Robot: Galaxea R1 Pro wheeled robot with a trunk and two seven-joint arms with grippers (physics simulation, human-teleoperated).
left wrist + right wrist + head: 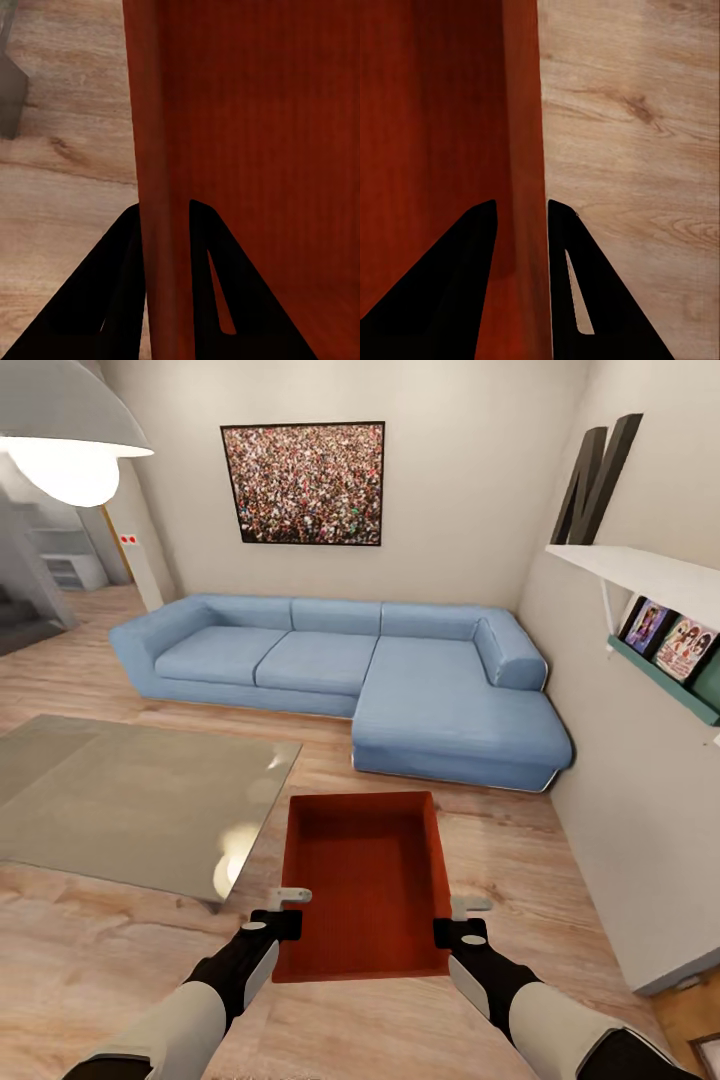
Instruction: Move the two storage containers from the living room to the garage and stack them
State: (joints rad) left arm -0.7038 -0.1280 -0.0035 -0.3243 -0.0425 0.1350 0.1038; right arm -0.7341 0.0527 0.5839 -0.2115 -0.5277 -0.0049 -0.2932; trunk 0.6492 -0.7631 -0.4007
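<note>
One orange-red storage container (pixel 365 880), lidless and ribbed inside, is held in front of me over the living room's light wood-plank floor (pixel 120 960). My left gripper (pixel 283 915) is shut on its left wall near the closest corner. My right gripper (pixel 452 922) is shut on the right wall opposite. In the left wrist view the two black fingers straddle the thin red wall (pixel 161 150) at the left gripper (pixel 165 225). The right wrist view has the same grip, the right gripper (pixel 521 225) pinching the container wall (pixel 521 112) with wood floor beside it.
A low glass coffee table (pixel 130 800) stands close at the left. The blue corner sofa (pixel 350 670) spans the back, just beyond the container. A white wall with shelves (pixel 640 575) closes the right side. A passage (pixel 60 590) opens at the far left, and a pendant lamp (pixel 70 440) hangs near there.
</note>
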